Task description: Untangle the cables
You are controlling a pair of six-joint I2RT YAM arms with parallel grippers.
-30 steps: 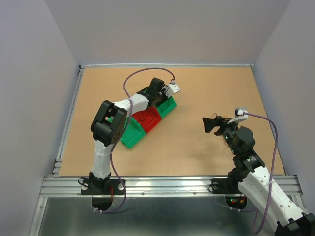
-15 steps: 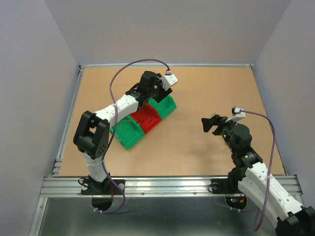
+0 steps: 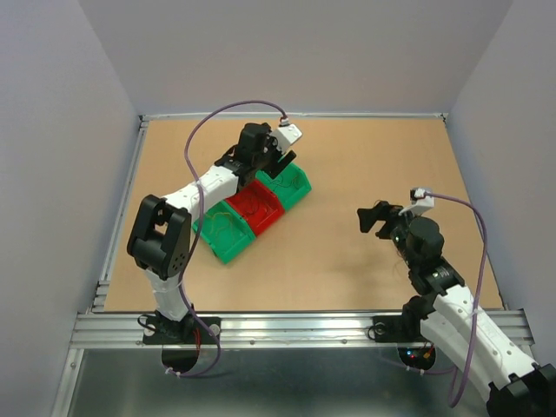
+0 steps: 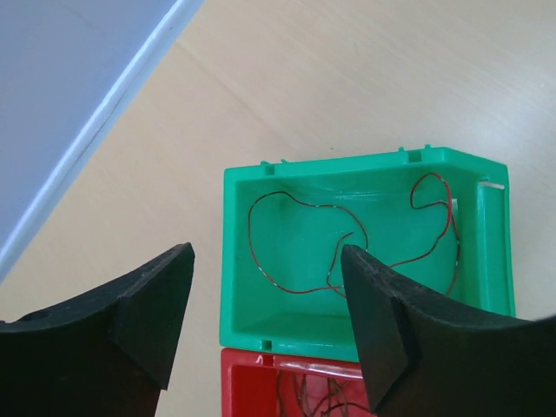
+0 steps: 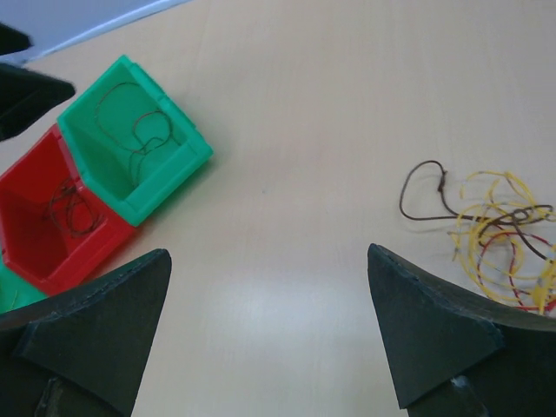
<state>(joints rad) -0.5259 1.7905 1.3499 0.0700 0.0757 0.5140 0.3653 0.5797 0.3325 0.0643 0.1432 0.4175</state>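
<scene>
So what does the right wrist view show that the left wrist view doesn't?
Only the right wrist view: a loose clump of thin yellow, red and dark brown wires on the tan tabletop, in front of the open right gripper. Only the left wrist view: a slanting look past the open left gripper into the green plastic bin. Both: that green bin holding looping reddish wire, and the red plastic bin adjoining it, with more wires inside.

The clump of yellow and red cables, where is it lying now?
In the right wrist view the clump lies on the table at the right edge, far from the green bin and red bin at the left.
</scene>
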